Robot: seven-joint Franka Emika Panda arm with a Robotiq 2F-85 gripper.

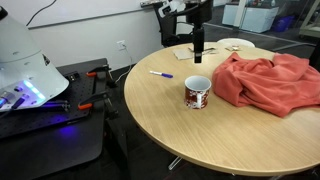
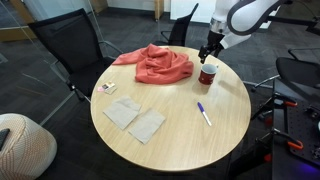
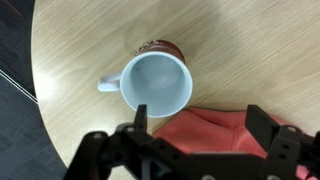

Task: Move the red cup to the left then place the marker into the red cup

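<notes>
The red cup (image 1: 197, 93) is a mug with a red patterned outside, white inside and white handle. It stands upright on the round wooden table (image 1: 170, 120) next to a red cloth (image 1: 265, 80). It also shows in an exterior view (image 2: 208, 74) and in the wrist view (image 3: 155, 85). The marker (image 1: 161, 74) is blue and white and lies flat on the table, also seen in an exterior view (image 2: 204, 114). My gripper (image 3: 195, 120) is open and empty, above the mug and cloth edge; it hangs over the table in both exterior views (image 1: 198, 47) (image 2: 208, 49).
Crumpled red cloth (image 2: 155, 64) covers one side of the table. Paper napkins (image 2: 135, 118) and a small card (image 2: 107, 88) lie on it. Chairs (image 2: 70, 50) stand around the table. A white device (image 1: 25, 55) sits on a black stand.
</notes>
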